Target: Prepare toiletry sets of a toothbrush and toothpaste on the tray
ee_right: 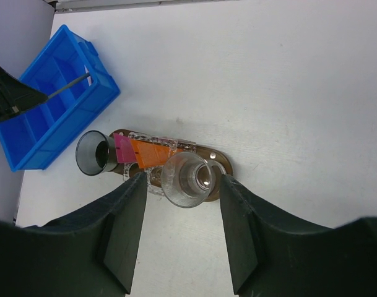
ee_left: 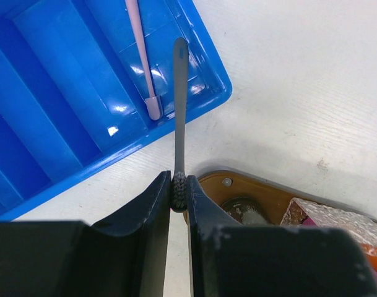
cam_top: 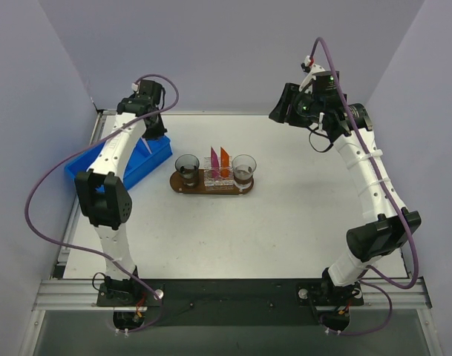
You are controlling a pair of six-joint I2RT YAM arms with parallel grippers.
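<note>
My left gripper is shut on the bristle head of a grey toothbrush, whose handle reaches out over the corner of the blue bin. In the top view this gripper hangs at the bin's right end, left of the tray. The dark-brown tray carries two cups, with an orange toothpaste tube and a pink tube standing between them. My right gripper is open and empty, high above the tray, looking down on the orange toothpaste.
A pink toothbrush lies in a compartment of the blue bin, which sits at the table's left edge. A clear holder on the tray keeps the tubes upright. The nearer cup is clear, the other dark.
</note>
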